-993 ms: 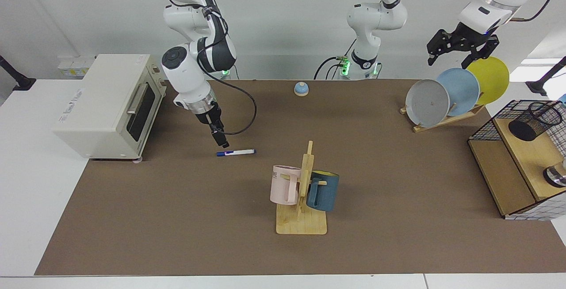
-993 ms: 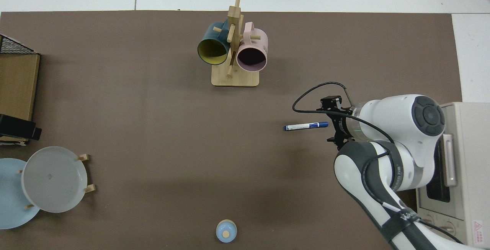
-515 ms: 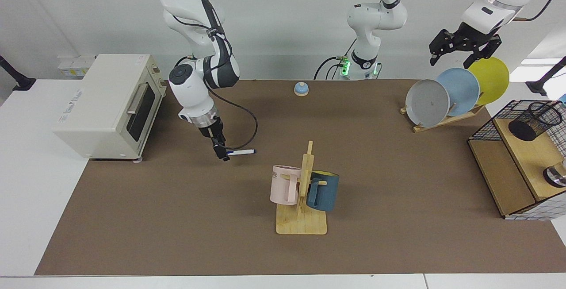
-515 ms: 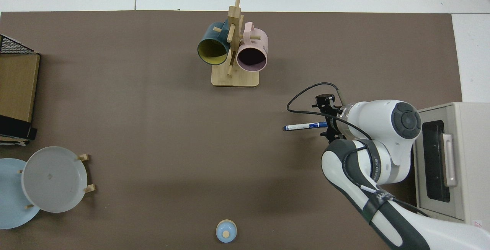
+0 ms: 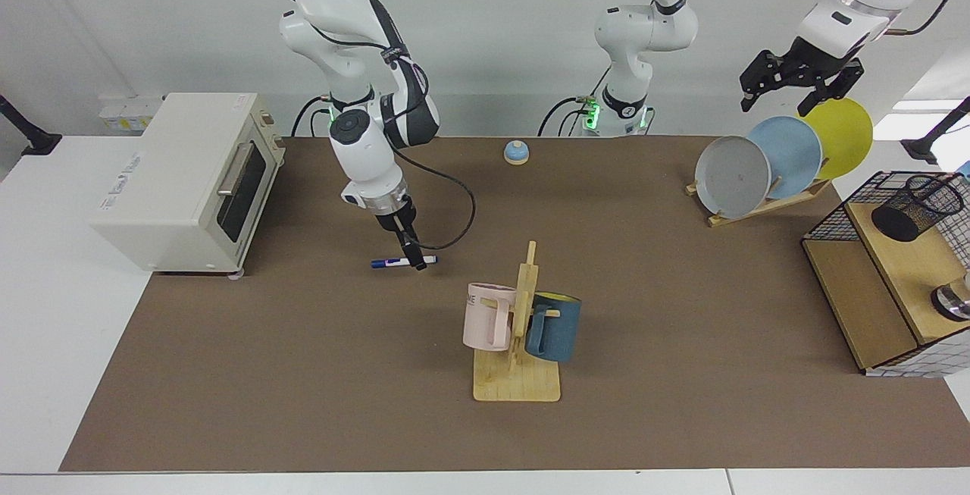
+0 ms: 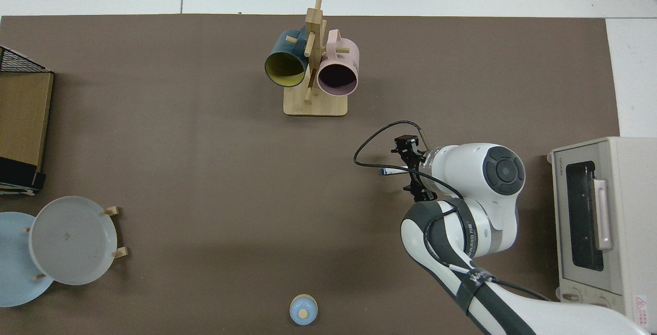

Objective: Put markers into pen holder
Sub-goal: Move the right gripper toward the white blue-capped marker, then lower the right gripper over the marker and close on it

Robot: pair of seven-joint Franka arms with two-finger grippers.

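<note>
The marker (image 5: pixel 388 261) lies flat on the brown mat, blue cap toward the oven. My right gripper (image 5: pixel 417 261) points down at the marker's white barrel, fingertips at mat level. In the top view the right hand (image 6: pixel 410 171) covers most of the marker (image 6: pixel 388 171); only its white end shows. The pen holder (image 5: pixel 913 207), a black mesh cup, lies tilted on a wooden shelf inside the wire frame at the far right. My left gripper (image 5: pixel 774 103) hangs open high above the plate rack, holding nothing.
A wooden mug rack (image 5: pixel 517 377) with a pink mug (image 5: pixel 487 318) and a blue mug (image 5: pixel 553 327) stands mid-table. A toaster oven (image 5: pixel 186 177) sits behind the marker's cap end. Three plates stand in a rack (image 5: pixel 761 207); a small bell (image 5: pixel 516 151) sits at the back.
My right gripper has slid along the marker from its blue cap end to the white barrel. The marker has not moved. The left gripper has stayed at the same height.
</note>
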